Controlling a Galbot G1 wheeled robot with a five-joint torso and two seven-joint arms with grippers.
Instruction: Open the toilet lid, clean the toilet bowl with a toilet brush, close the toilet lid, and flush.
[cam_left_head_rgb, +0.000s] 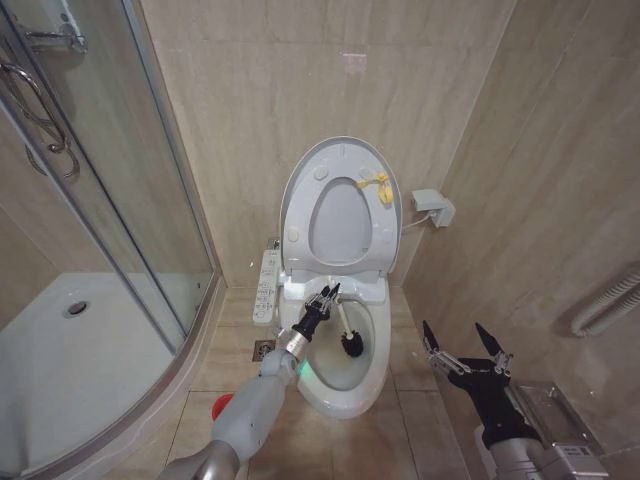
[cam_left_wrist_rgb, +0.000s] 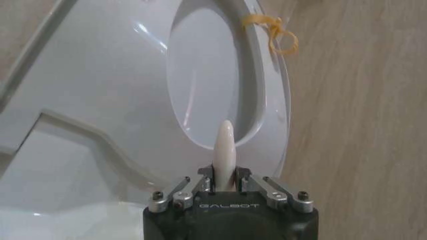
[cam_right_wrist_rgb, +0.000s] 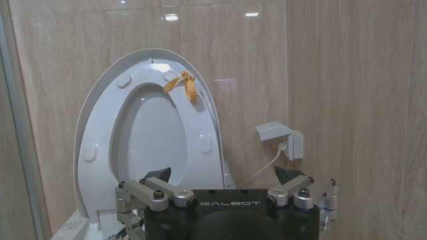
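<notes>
The toilet lid (cam_left_head_rgb: 338, 215) stands raised against the back wall with the seat ring in front of it, and its yellow loop tag (cam_left_head_rgb: 375, 185) hangs at the top. My left gripper (cam_left_head_rgb: 325, 297) is over the back of the toilet bowl (cam_left_head_rgb: 381, 340), shut on the toilet brush handle (cam_left_wrist_rgb: 225, 150). The dark brush head (cam_left_head_rgb: 352, 345) is down inside the bowl. My right gripper (cam_left_head_rgb: 465, 345) hovers open over the floor to the right of the toilet, holding nothing. The right wrist view looks past its spread fingers (cam_right_wrist_rgb: 157, 175) at the raised lid (cam_right_wrist_rgb: 150, 135).
A glass shower enclosure (cam_left_head_rgb: 150, 200) and white shower tray (cam_left_head_rgb: 70, 350) fill the left. A white control panel (cam_left_head_rgb: 267, 285) hangs beside the toilet, above a floor drain (cam_left_head_rgb: 263, 349). A red holder (cam_left_head_rgb: 222, 405) sits near my left arm. A wall socket (cam_left_head_rgb: 435, 207) is at the right.
</notes>
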